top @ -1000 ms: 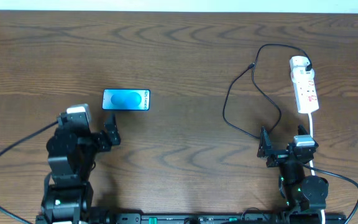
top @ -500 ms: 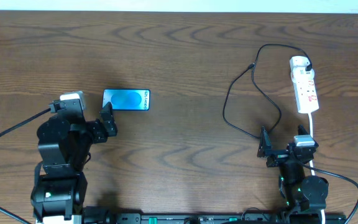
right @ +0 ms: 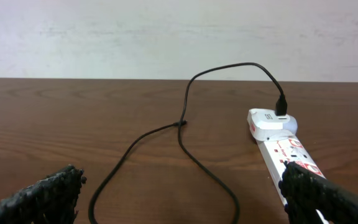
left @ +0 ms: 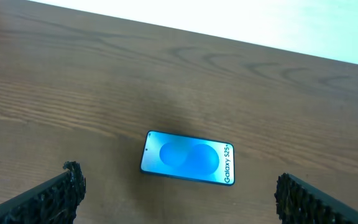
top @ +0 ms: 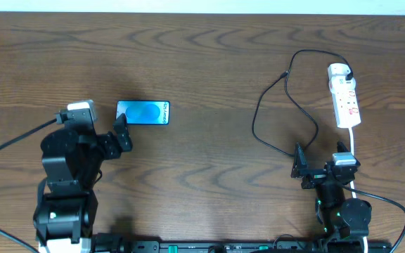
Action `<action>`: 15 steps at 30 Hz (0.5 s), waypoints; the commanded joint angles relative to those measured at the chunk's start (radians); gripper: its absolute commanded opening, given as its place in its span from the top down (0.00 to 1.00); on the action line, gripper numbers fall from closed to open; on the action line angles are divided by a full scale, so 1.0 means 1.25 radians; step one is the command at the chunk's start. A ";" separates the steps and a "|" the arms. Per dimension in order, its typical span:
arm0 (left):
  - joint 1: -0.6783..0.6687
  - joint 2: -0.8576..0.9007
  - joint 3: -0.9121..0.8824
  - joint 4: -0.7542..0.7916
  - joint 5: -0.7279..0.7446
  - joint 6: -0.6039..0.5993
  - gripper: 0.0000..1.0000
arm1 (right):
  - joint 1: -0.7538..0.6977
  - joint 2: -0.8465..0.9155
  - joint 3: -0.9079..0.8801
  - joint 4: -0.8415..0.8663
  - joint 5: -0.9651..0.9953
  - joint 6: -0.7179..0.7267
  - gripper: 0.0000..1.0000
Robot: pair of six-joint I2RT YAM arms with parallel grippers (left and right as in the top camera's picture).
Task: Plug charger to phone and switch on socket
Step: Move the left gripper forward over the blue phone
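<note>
Phone [top: 143, 112]: unplugged.
Charger [top: 254, 123]: in socket [top: 346, 105], tip loose.
Left end effector [left: 179, 196]: open.
Right end effector [right: 182, 193]: open.
Remaining: plugging, switching.

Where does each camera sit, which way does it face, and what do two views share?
Overhead: above the table, looking straight down; the left arm and right arm show.
Left wrist: on the left arm, looking down at the phone; the open left hand frames the bottom corners.
Right wrist: on the right arm, looking along the table at the charger and socket; the open right hand shows.
Shared: overhead and left wrist both show the phone.
</note>
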 commanded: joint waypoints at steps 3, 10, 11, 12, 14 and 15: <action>0.002 0.080 0.084 -0.034 0.010 -0.007 0.01 | 0.004 -0.001 -0.001 -0.003 0.006 -0.003 0.01; 0.002 0.143 0.119 -0.047 0.085 -0.006 0.01 | 0.004 -0.001 -0.001 -0.003 0.006 -0.003 0.01; 0.002 0.143 0.119 -0.045 0.105 -0.006 0.01 | 0.004 -0.001 -0.001 -0.003 0.006 -0.003 0.01; 0.002 0.143 0.119 -0.046 0.123 -0.007 0.01 | 0.004 -0.001 -0.001 -0.003 0.006 -0.003 0.01; 0.002 0.143 0.119 -0.045 0.136 -0.007 0.01 | 0.004 -0.001 -0.001 -0.003 0.006 -0.003 0.01; 0.002 0.143 0.119 -0.045 0.136 -0.007 0.02 | 0.004 -0.001 -0.001 -0.003 0.006 -0.003 0.01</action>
